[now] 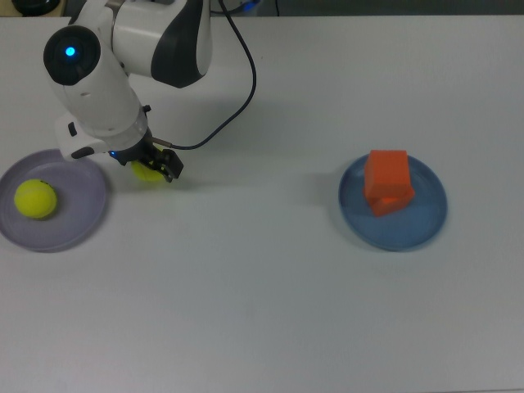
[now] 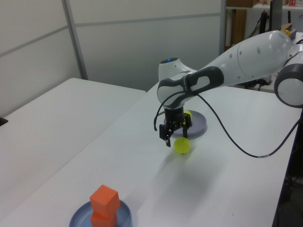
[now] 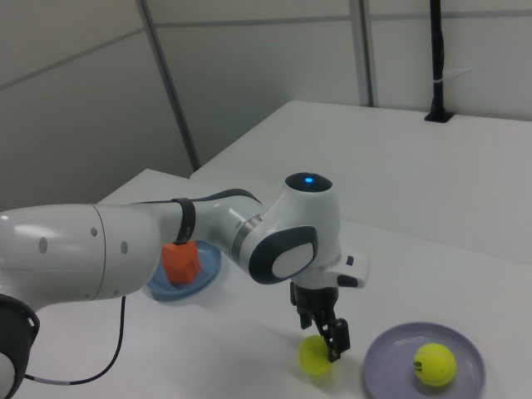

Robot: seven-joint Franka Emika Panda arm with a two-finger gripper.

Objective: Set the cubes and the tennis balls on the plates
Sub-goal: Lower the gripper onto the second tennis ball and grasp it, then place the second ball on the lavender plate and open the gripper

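White desk (image 1: 270, 311) | tool (image 2: 175, 132) fingers apart, straddling loose tennis ball (image 2: 182, 145) | other ball (image 1: 35, 199) on lavender plate (image 1: 82, 225) (cubes (image 1: 386, 181) stacked on blue plate (image 1: 426, 225))

The top view looks straight down on the table (image 1: 270, 311). The left and right views look obliquely from opposite ends; all share the blue plate (image 1: 429, 221).
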